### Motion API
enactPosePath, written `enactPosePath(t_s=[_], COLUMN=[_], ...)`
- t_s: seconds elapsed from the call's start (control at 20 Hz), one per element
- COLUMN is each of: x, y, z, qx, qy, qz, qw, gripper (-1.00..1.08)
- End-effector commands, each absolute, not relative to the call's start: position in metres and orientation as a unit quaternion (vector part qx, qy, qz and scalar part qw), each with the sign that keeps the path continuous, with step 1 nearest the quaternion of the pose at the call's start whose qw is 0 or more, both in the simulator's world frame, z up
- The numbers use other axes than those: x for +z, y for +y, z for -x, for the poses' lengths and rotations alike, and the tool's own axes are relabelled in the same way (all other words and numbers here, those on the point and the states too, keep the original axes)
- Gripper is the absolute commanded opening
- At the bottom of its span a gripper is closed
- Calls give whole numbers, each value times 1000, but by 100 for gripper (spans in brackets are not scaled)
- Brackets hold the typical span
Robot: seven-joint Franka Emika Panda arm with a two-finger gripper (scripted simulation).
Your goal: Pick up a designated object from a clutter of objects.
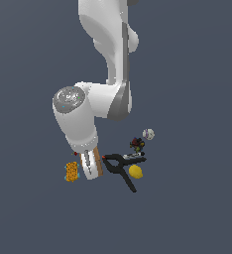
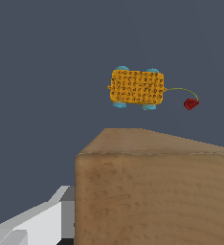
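Sitting between the gripper [image 1: 90, 167] jaws, the brown box [image 2: 152, 191] looks clamped

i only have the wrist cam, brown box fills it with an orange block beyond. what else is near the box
Observer: A black clamp lies on the other side of the brown box from the orange block, toward the exterior view's right.
Operator: anything by the clamp
Observer: A yellow lemon sits close beside it. I cannot tell if they touch.
Operator: is the gripper on the box
Observer: The gripper is down over the box and covers most of it. Only a brown strip shows at its side, and I cannot tell if the jaws are closed.
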State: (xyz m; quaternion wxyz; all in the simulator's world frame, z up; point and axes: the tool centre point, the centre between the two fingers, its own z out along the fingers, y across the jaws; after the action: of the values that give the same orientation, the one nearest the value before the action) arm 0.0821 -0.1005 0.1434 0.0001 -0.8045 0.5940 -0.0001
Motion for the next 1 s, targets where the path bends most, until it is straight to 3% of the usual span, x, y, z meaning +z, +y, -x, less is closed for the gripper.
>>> enactPosePath(t_s=[0.0, 0.45, 0.95], x=[143, 165, 241], y=[-101, -84, -27], z=[-82, -85, -97], qx=[0, 0, 0], qy=[594, 594, 594], qz=[804, 804, 804], qw=[0, 0, -1], gripper=[-100, -100, -100])
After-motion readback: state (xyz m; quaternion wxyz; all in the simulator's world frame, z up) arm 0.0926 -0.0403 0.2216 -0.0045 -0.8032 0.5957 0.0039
